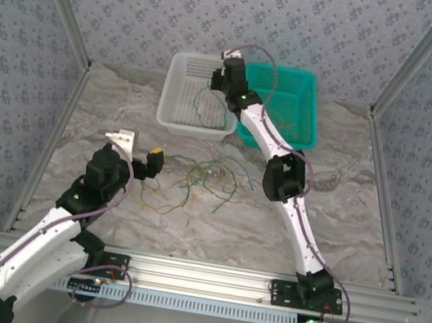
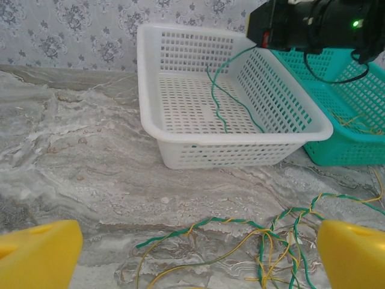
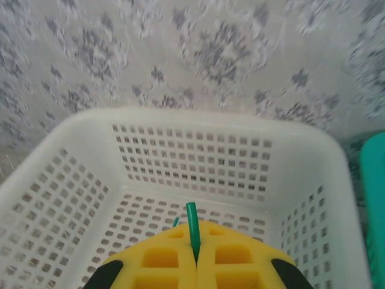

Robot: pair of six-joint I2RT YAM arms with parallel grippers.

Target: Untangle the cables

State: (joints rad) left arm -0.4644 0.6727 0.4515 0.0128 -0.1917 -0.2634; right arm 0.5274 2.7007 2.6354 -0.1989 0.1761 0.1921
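Note:
A tangle of green and yellowish cables (image 1: pixel 209 179) lies on the marble table in front of the baskets; in the left wrist view the tangle (image 2: pixel 283 235) sits low and to the right. My left gripper (image 1: pixel 139 149) stands open just left of the tangle, with nothing between its yellow fingertips (image 2: pixel 37 256). My right gripper (image 1: pixel 229 72) hovers over the white basket (image 1: pixel 192 129), shut on one green cable (image 3: pixel 192 229) that sticks up between its yellow pads (image 3: pixel 162 259). That green cable (image 2: pixel 219 102) hangs down from the gripper into the white basket (image 2: pixel 228 153).
A teal basket (image 1: pixel 301 101) stands right beside the white one and holds some yellowish strands (image 2: pixel 355 123). The right arm stretches diagonally across the table's right half. Patterned walls close in the back and both sides.

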